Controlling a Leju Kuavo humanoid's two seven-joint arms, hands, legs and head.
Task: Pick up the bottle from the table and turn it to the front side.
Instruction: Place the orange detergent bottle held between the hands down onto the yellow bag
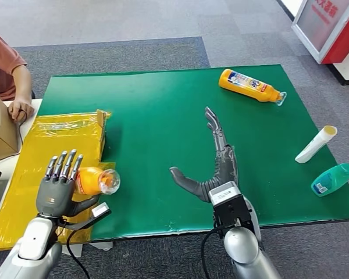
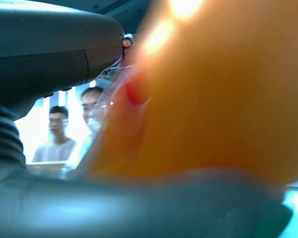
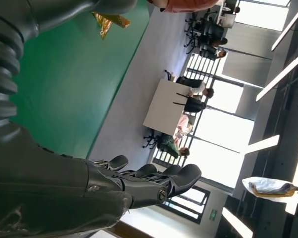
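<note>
My left hand [image 1: 59,189] holds the orange bottle [image 1: 96,181]: the fingers [image 1: 64,165] stand upright behind it and the thumb runs underneath, so the body lies crosswise in the palm with its clear cap end pointing toward the middle of the table. The left wrist view confirms contact, with the orange body [image 2: 222,99] pressed close against the camera and blurred. Whether the bottle is lifted or just grazing the surface, I cannot tell; it sits at the near left edge, where the yellow sheet [image 1: 41,157] meets the green table mat [image 1: 164,116].

My right hand [image 1: 216,168] is empty, fingers stretched flat and apart over the mat, thumb out to the side. The right wrist view shows the same spread fingers [image 3: 155,181] with nothing between them.

Handling judgement: the bottle looks like thin plastic, probably light and fairly stiff but able to dent under a hard squeeze. Its smooth round wall is likely slippery and will want to roll in the palm, which helps the turn but risks a drop. The sound hold is around the middle of the body, clear of the cap.

Elsewhere: a second yellow bottle [image 1: 250,85] lies at the far side, a white tube [image 1: 316,143] and a teal bottle [image 1: 333,178] at the right edge, all well apart from my hands. A person's hand [image 1: 20,108] rests by a cardboard box [image 1: 0,129] at far left.
</note>
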